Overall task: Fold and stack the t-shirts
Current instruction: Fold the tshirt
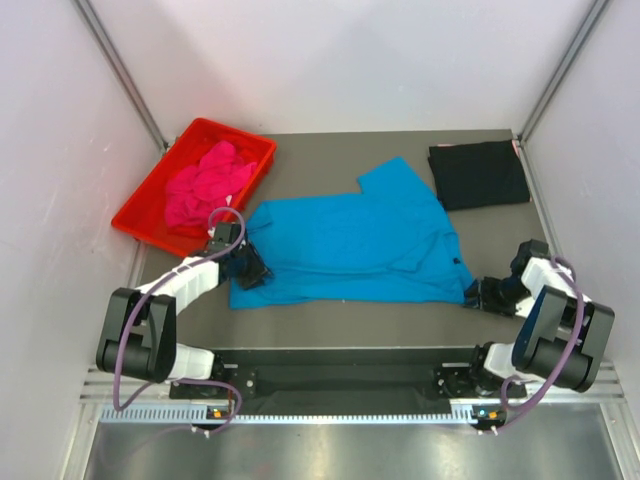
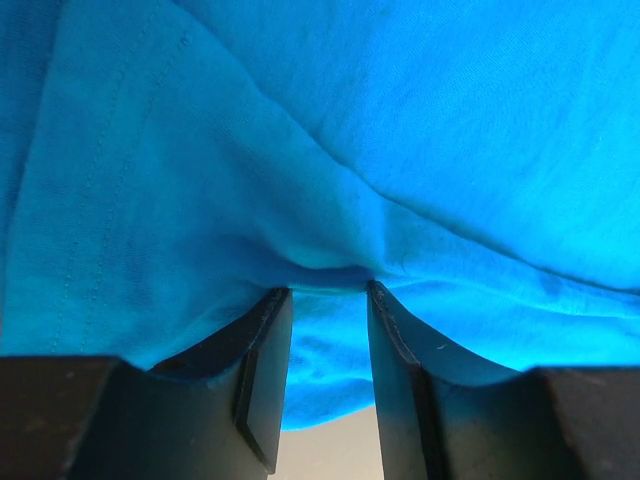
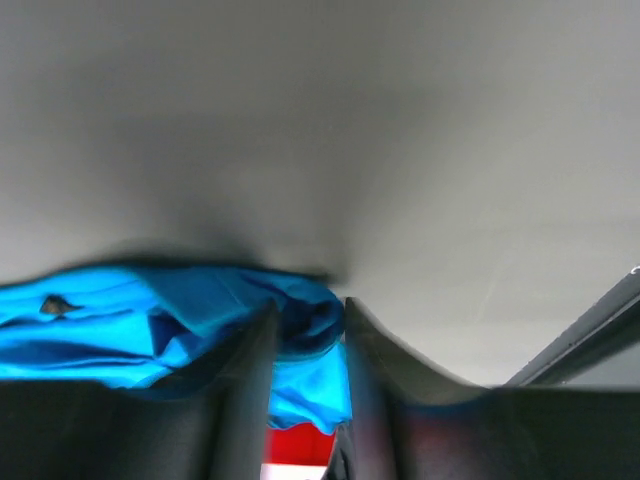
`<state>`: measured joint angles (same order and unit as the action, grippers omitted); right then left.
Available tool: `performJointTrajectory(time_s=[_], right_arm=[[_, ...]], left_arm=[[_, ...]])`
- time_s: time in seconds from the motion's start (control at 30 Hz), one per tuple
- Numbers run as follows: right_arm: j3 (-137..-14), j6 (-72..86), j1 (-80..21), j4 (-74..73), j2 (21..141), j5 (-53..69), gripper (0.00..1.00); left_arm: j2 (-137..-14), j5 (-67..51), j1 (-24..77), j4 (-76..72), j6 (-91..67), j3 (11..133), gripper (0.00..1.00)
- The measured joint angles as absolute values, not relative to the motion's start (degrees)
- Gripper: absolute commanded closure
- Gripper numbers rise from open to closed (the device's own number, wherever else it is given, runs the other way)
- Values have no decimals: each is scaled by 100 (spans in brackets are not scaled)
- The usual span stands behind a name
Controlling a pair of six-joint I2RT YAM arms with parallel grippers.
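Observation:
The turquoise-blue t-shirt (image 1: 350, 240) lies spread across the middle of the table. My left gripper (image 1: 248, 268) is at its near left corner. In the left wrist view, the gripper (image 2: 328, 290) is part open at a fold of the blue cloth (image 2: 400, 150), which creases toward the tips. My right gripper (image 1: 475, 293) is at the shirt's near right corner. In the right wrist view, it (image 3: 310, 310) is closing on a bunched edge of the shirt (image 3: 100, 320). The black t-shirt (image 1: 478, 175) lies folded at the back right. The magenta-pink t-shirt (image 1: 205, 185) is crumpled in the tray.
A red plastic tray (image 1: 152, 172) stands at the back left and holds the pink shirt; a bit of it shows in the right wrist view (image 3: 300, 445). White walls enclose the table on three sides. The arm bases sit along the near edge.

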<state>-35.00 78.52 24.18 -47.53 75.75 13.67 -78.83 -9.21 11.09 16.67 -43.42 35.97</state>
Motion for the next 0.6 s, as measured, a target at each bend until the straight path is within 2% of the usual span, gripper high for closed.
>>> performJointTrajectory(time_s=[0.07, 0.1, 0.13, 0.6], right_arm=[[-3468, 7859, 2421, -4696, 7618, 1365, 86], [-3452, 7863, 2421, -4668, 7627, 1363, 97], [-3450, 7859, 2421, -4670, 7631, 1350, 100], [-4460, 6676, 2434, -5441, 7977, -156, 100]], left_arm=[[-7894, -908, 1109, 1660, -4351, 3599, 59], [-7894, -897, 1109, 1660, -4359, 3597, 59], [-7894, -878, 1109, 1660, -4362, 3597, 59], [-8228, -515, 1157, 1747, -4517, 3837, 59]])
